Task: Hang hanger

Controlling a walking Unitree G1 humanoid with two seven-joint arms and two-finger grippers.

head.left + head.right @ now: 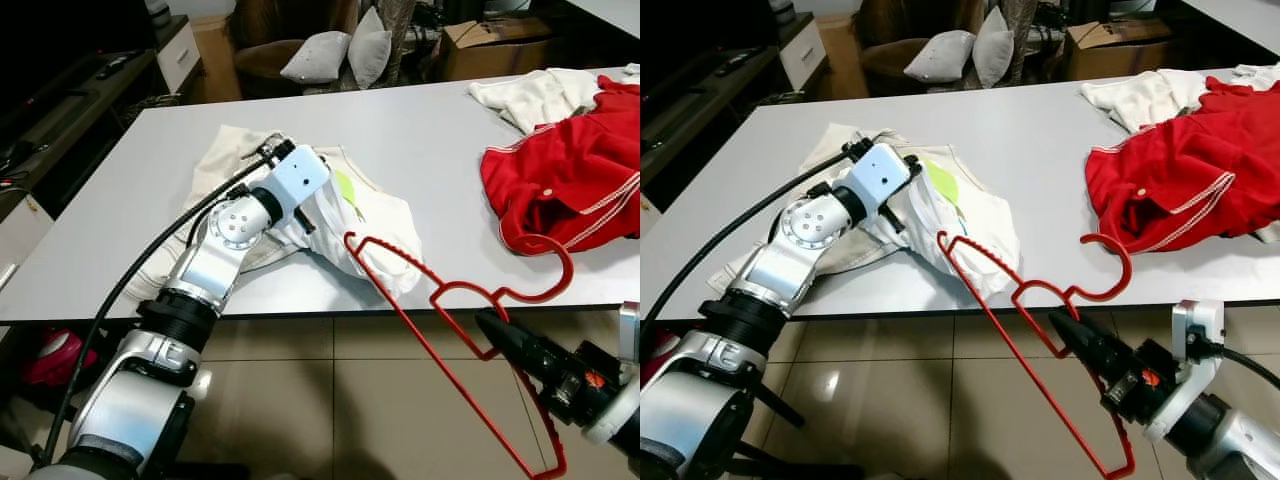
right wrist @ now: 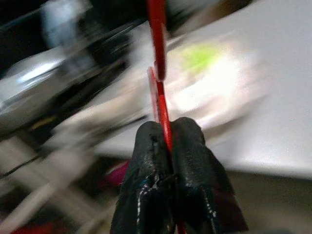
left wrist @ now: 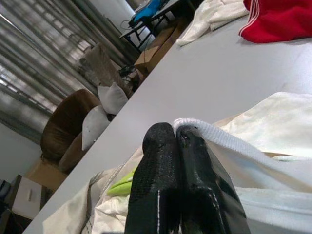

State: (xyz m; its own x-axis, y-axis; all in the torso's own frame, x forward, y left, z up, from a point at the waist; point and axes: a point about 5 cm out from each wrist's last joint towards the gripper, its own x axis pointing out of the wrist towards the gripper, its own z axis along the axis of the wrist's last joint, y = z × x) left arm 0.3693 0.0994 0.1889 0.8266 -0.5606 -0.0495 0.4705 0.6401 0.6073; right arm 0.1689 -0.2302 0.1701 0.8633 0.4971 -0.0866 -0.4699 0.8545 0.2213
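Left eye view: right gripper clamps the red hanger; left gripper pinches the cream shirt.

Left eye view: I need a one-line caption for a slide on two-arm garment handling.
Left gripper pinches the cream shirt's collar on the grey table while the right gripper holds a red hanger at its opening.

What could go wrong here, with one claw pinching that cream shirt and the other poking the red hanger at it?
The right gripper holds the red hanger by a thin bar near its hook, so it might twist or slip as it pushes into cloth. The left gripper pinches just the collar edge of the cream shirt; a tug could pull it free or drag the shirt off the table edge.
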